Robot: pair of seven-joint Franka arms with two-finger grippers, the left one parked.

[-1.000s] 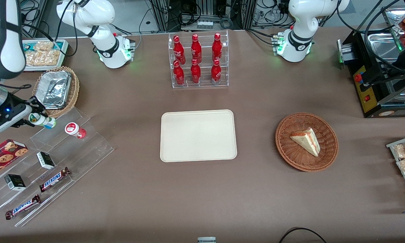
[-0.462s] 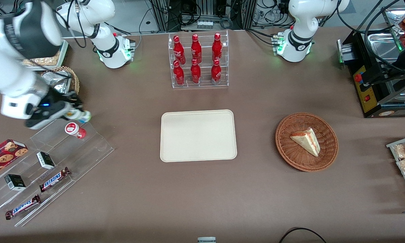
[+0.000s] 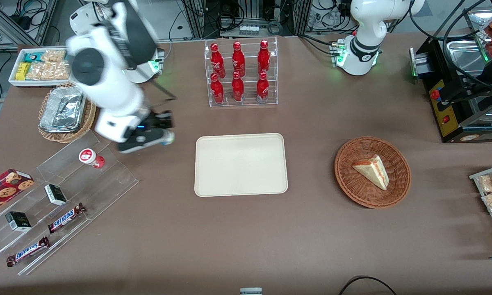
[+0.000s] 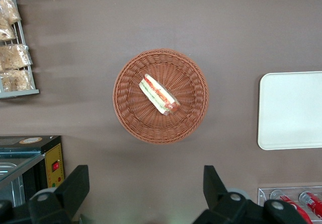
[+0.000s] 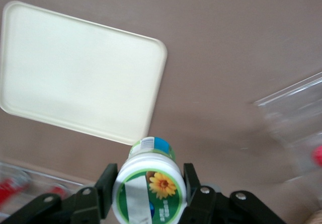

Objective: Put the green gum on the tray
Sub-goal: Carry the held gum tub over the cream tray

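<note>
Currently above bare table near tray [image 3: 241, 164], toward working arm's end: gripper [image 5: 149, 194] pinching gum [image 5: 149, 186] between fingers [image 5: 195, 193], lid facing wrist camera

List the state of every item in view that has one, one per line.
gripper: shut on the green gum, in the air beside the tray
green gum: held, lid on, not yet over the tray
tray: bare, flat on the table
red-lidded canister: on the clear stand
sandwich: lying in the wicker basket
</note>
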